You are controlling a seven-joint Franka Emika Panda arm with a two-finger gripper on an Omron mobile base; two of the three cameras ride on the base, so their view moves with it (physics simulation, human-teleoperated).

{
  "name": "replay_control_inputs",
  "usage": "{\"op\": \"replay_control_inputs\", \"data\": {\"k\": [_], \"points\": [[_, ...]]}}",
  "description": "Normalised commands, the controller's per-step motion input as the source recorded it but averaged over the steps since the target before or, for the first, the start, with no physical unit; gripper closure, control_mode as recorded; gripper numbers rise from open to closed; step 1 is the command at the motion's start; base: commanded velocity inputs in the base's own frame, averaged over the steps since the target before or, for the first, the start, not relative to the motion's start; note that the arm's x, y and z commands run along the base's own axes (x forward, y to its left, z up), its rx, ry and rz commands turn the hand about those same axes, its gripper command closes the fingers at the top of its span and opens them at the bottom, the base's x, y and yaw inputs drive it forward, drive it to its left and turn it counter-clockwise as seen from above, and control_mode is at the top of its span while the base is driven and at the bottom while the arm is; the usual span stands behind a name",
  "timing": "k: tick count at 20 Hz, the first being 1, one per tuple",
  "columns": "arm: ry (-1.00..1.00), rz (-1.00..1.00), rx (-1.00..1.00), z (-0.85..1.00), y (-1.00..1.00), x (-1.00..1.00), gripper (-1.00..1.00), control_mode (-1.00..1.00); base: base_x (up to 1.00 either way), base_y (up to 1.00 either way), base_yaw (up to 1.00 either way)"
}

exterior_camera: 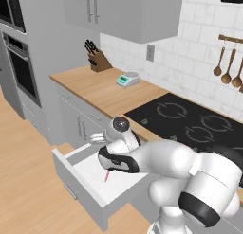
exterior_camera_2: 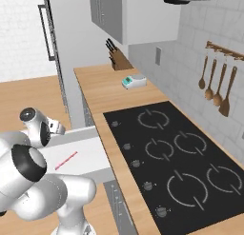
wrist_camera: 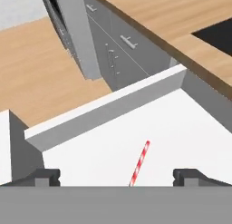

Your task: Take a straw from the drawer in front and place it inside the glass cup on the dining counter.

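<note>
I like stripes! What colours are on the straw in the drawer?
Red and white stripes on the straw; the hand view shows it best.

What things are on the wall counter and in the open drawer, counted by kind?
Straw: 1, lying in the drawer
Knife block: 1
Scale: 1
Cooktop: 1
Total: 4
</note>
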Motion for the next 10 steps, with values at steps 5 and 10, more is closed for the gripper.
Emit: {"op": "replay_control_inputs", "data": {"k": [5,10], "points": [[0.31,-0.09,-0.1,-0.09,-0.09,0.02,-1.0,-1.0,0.0,0.0,0.0],[0.29,-0.09,0.08,-0.49,-0.12,0.06,-1.0,-1.0,0.0,0.0,0.0]]}}
